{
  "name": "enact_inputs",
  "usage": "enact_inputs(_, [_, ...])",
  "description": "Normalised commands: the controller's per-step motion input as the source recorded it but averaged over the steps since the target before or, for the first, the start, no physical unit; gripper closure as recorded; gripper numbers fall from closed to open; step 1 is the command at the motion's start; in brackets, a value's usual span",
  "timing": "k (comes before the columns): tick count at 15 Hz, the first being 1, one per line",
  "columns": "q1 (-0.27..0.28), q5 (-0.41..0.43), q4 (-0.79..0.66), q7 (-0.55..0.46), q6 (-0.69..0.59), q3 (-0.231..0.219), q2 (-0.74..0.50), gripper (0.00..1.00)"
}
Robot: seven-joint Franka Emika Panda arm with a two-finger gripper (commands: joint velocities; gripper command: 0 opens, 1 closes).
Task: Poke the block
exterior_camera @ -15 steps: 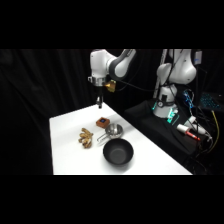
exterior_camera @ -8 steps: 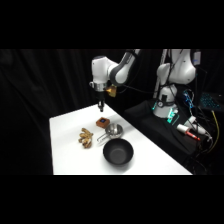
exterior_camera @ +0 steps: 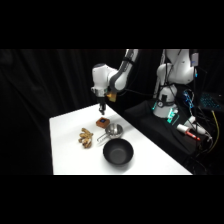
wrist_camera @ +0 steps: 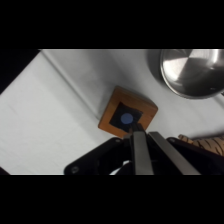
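No readable text, label, brand, number or sign shows on anything in either view.

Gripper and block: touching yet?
Apart. Side view shows the gripper hanging above the block, a strip of white table visible between them.

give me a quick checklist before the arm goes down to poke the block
1. Block in wrist view: ok, lies flat on the table.
2. Gripper above block: ok in both views.
3. Fingers closed for poking: ok, they look pressed together.
4. Contact with block: not yet, gap shows in side view.
5. Cup clear of the path: ok, beside the block.
6. Exact aim on the dark patch: cannot tell.
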Motion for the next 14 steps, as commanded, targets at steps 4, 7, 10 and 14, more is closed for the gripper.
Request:
enact_inputs(4, [-0.008, 0.215, -0.01, -0.11, 0.23, 0.006, 0.14, 0.97])
enact_inputs(7, [-0.011, 0.216, 0.00, -0.15, 0.23, 0.019, 0.14, 1.00])
enact_inputs(10, [-0.023, 0.222, 0.00, -0.18, 0.22, 0.036, 0.11, 0.99])
enact_inputs(14, [-0.024, 0.203, 0.01, -0.19, 0.19, 0.044, 0.07, 0.99])
